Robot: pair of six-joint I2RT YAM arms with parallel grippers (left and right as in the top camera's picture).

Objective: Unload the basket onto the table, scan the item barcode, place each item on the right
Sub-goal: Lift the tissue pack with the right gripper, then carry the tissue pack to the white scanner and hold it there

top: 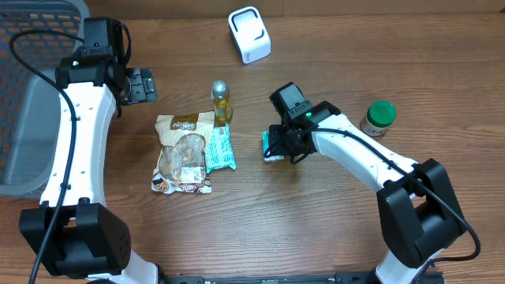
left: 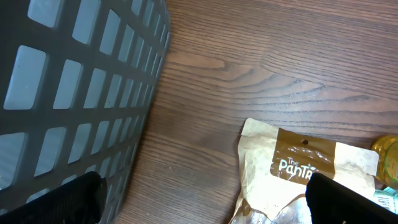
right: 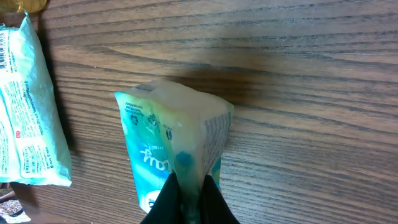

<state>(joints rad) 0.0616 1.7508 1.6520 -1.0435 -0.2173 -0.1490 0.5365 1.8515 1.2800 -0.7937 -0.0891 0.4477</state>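
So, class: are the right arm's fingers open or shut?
Shut: the right fingers pinch the teal packet, tips nearly touching.

Open front, crowded middle
Brown wooden table [top: 276, 237] bare along its near edge; tan snack pouch [top: 183, 150], flat teal packet [top: 222, 150], small yellow bottle [top: 222, 102] cluster mid-table; grey lattice basket [top: 24, 118] walls left, white boxy scanner [top: 249, 35] far.

A crumpled teal pouch [right: 168, 134] sits on the table [right: 311, 62], pinched at one edge by the right gripper [right: 189, 190], well apart from the white scanner [top: 249, 35].
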